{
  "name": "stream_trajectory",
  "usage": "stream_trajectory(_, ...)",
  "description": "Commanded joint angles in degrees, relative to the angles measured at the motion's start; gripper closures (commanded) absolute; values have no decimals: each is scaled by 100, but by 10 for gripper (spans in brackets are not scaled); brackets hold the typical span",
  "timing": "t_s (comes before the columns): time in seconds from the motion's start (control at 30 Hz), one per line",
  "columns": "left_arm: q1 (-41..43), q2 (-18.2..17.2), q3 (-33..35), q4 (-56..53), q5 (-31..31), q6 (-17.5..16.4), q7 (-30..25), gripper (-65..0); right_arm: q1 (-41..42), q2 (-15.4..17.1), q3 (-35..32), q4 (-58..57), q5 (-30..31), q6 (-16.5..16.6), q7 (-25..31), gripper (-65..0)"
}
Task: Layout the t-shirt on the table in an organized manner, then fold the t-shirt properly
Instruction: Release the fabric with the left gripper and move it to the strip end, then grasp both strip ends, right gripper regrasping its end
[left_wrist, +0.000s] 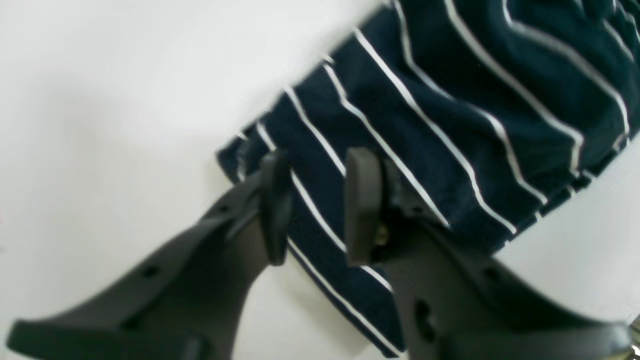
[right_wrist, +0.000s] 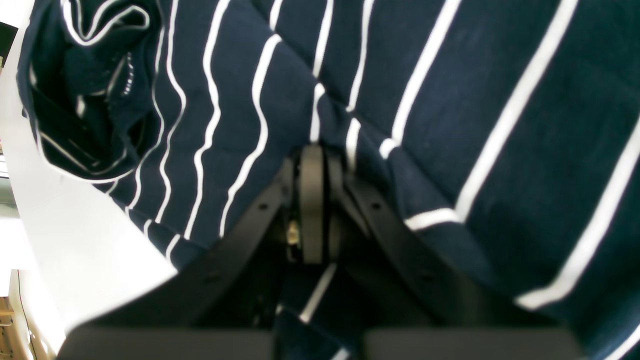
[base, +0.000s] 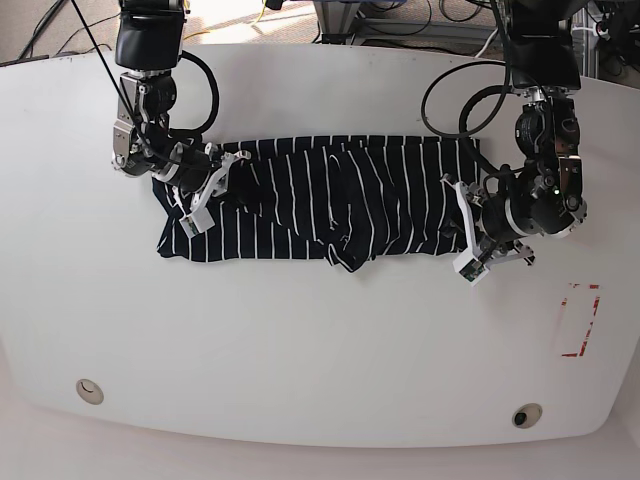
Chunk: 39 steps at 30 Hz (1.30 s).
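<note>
Navy cloth with thin white stripes, one t-shirt (base: 320, 210), lies stretched across the middle of the white table (base: 300, 370). Only the base view shows both arms, two round fittings and one red rectangle mark (base: 578, 320). The left wrist view shows the left gripper (left_wrist: 314, 206) with jaws parted over the shirt's corner. The right wrist view shows the right gripper (right_wrist: 312, 165) closed, pinching a fold of the shirt.

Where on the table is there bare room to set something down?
Free: the wide strip of table between the t-shirt and the near edge, left of the red-outlined mark. Crowded: both shirt ends, where the left gripper and right gripper work.
</note>
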Motion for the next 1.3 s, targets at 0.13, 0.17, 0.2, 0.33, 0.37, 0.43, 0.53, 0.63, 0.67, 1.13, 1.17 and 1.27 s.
stream_trajectory(0.13,37,-59,-31,-213,277,-6,-252,-110,-58,62,-19,-67,-652,-228,-587,-11)
stream_trajectory(0.17,55,-59,-31,-283,347,-6,-331,-110,-58,62,-19,-67,-652,-228,-587,-11)
stream_trajectory(0.2,81,-59,-31,-318,400,-6,-393,-110,-58,62,-19,-67,-660,-228,-587,-11)
stream_trajectory(0.33,204,-120,-31,-433,664,-6,-560,-110,-58,62,-19,-67,-652,-228,-587,-11)
stream_trajectory(0.37,213,-146,-31,-450,699,-6,-560,-110,-58,62,-19,-67,-652,-228,-587,-11)
stream_trajectory(0.43,248,-164,-31,-512,751,-6,-569,-110,-58,62,-19,-67,-652,-228,-587,-11)
stream_trajectory(0.53,265,-173,-49,-670,787,-6,-569,-110,-58,62,-19,-58,-652,-228,-587,-11)
stream_trajectory(0.63,265,-199,-190,-916,848,-6,-569,-108,-58,62,-19,30,-643,-228,-587,-13)
stream_trajectory(0.67,265,-208,-251,-1004,892,-6,-569,-108,-58,62,-11,118,-643,-228,-587,-14)
stream_trajectory(1.13,265,-217,-304,-1549,1112,-6,-815,-108,127,-87,772,2518,315,-228,-2213,-214)
stream_trajectory(1.17,265,-217,-304,-1549,1112,-6,-815,-108,153,-96,895,2667,412,-228,-2345,-262)
stream_trajectory(1.27,265,-217,-304,-1549,1112,-6,-815,-108,250,-140,1431,3063,702,-228,-2749,-422)
